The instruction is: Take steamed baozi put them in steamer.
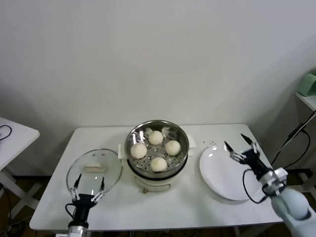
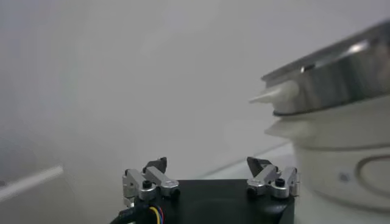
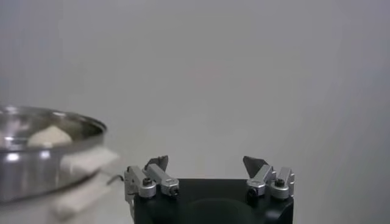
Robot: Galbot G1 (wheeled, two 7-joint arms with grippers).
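The left arm comes up from the near edge on the robot's left, its wrist held almost level. The left gripper (image 1: 89, 186) points away from the body, fingers spread wide and holding nothing; in its own wrist view the left gripper (image 2: 210, 163) shows two short dark fingertips (image 2: 157, 164) standing well apart. The right arm reaches in from the near right corner, forearm angled inward and forward, a cable looping under the wrist. The right gripper (image 1: 241, 143) is likewise spread wide and bare, and up close the right gripper (image 3: 207, 163) has its fingertips (image 3: 253, 164) far apart.
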